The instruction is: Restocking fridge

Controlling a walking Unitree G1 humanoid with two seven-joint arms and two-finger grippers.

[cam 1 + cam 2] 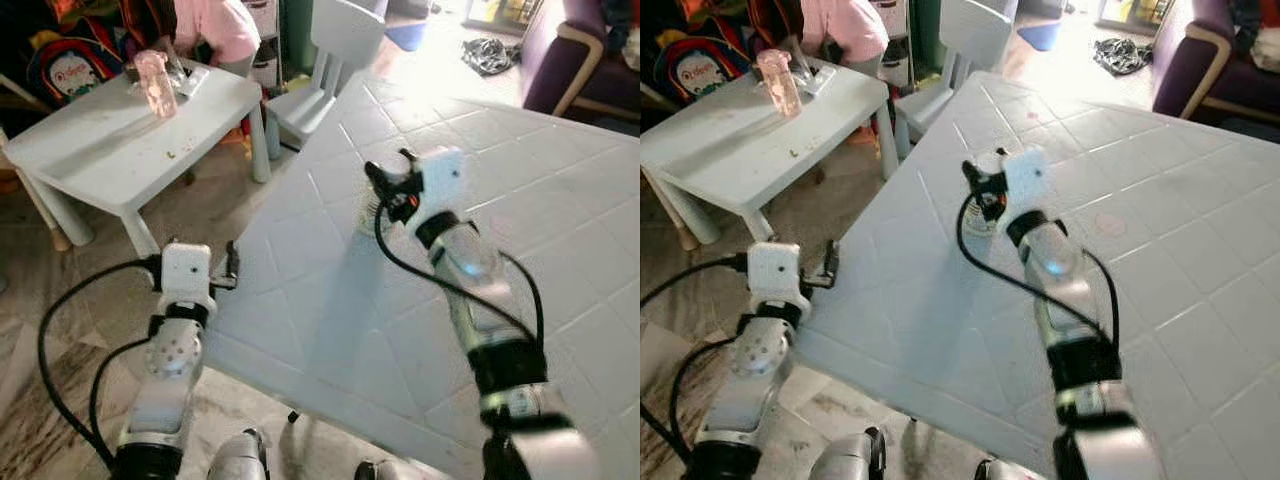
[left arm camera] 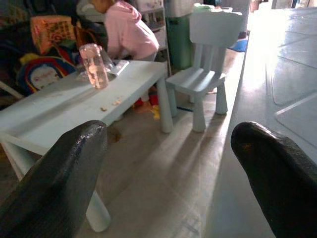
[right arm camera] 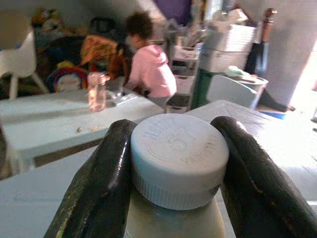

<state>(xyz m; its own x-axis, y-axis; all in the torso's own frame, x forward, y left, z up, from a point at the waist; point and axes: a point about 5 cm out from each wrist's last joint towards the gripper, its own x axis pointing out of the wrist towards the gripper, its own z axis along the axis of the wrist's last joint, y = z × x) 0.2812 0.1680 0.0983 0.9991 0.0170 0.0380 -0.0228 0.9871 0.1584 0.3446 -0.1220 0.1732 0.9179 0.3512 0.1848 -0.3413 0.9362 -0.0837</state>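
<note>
Bottle (image 3: pixel 176 218) | ribbed round white cap (image 3: pixel 178 158) | right gripper (image 3: pixel 173 163) clamped

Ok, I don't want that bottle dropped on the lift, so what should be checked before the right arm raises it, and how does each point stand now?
1. Right gripper fingers on both sides of the white ribbed screw cap: ok.
2. Cap seated on the pale bottle: ok.
3. Bottle upright on the large white tiled-pattern table: cannot tell.
4. Table surface around the bottle free of other things: ok.
5. Left gripper open, off the table edge, away from the right arm: ok.
6. Person in pink top is away, at the small white table: ok.
</note>
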